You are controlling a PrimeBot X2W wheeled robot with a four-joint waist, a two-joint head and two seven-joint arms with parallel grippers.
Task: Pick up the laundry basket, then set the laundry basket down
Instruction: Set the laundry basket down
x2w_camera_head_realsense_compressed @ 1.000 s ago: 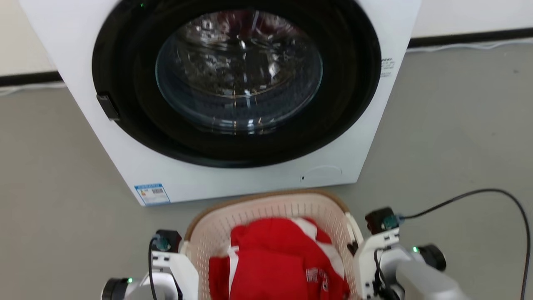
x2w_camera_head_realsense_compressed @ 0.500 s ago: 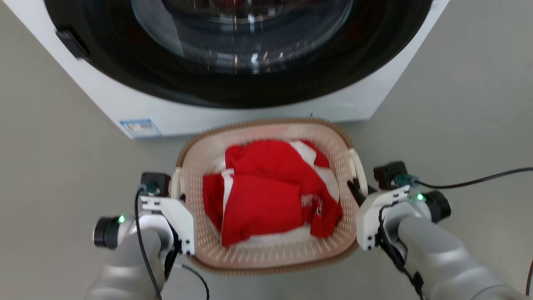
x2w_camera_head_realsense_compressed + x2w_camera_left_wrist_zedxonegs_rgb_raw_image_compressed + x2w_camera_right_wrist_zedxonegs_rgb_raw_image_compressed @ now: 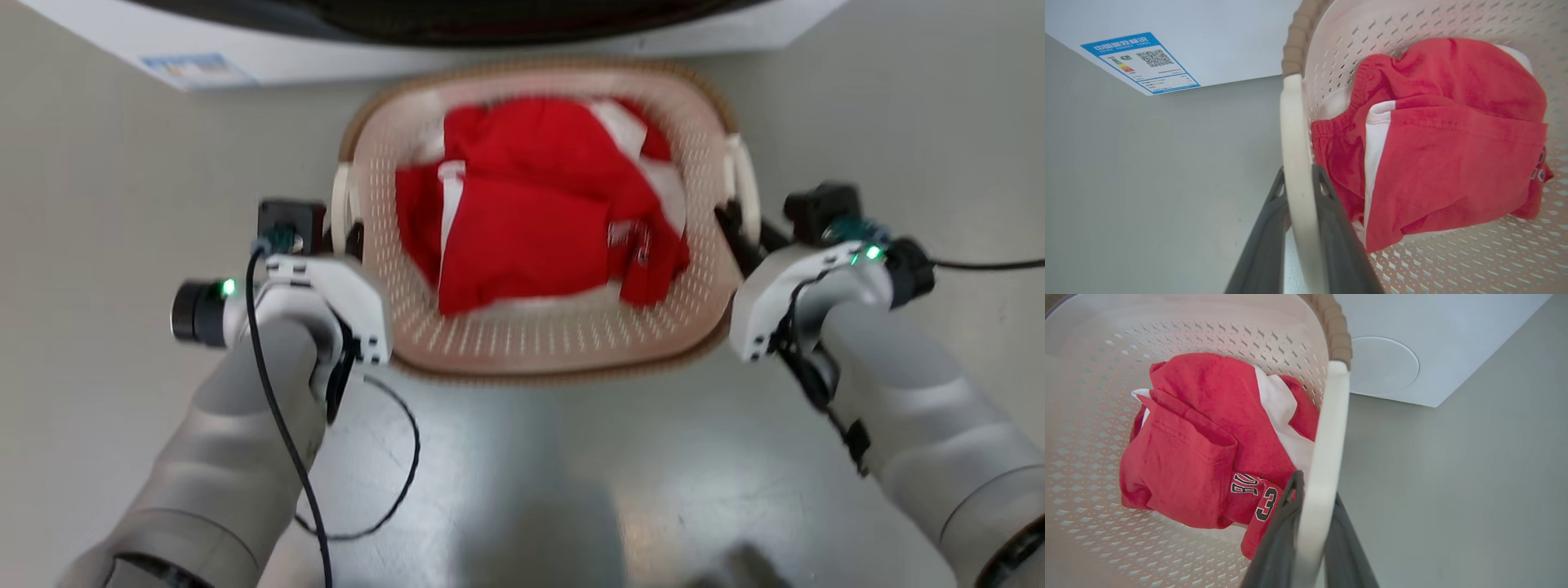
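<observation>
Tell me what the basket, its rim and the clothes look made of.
The basket looks like cream moulded plastic, matte: even holes in thin walls. The rim is brown with a woven look; plastic or real weave, unclear. The clothes are soft red and white fabric: stitched hems, folds.

Laundry basket [image 3: 539, 339]: cream-white plastic, rounded-rectangular, perforated walls, brown woven-look rim, intact. Upright and level, open side up, its far end just beside the washing machine [image 3: 326, 61]. It is loaded with red and white clothing [image 3: 522, 245]. Each white side loop handle is gripped: the left claw [image 3: 1298, 171] clamps one and the right claw [image 3: 1316, 486] the other. Contact with the floor cannot be determined.
</observation>
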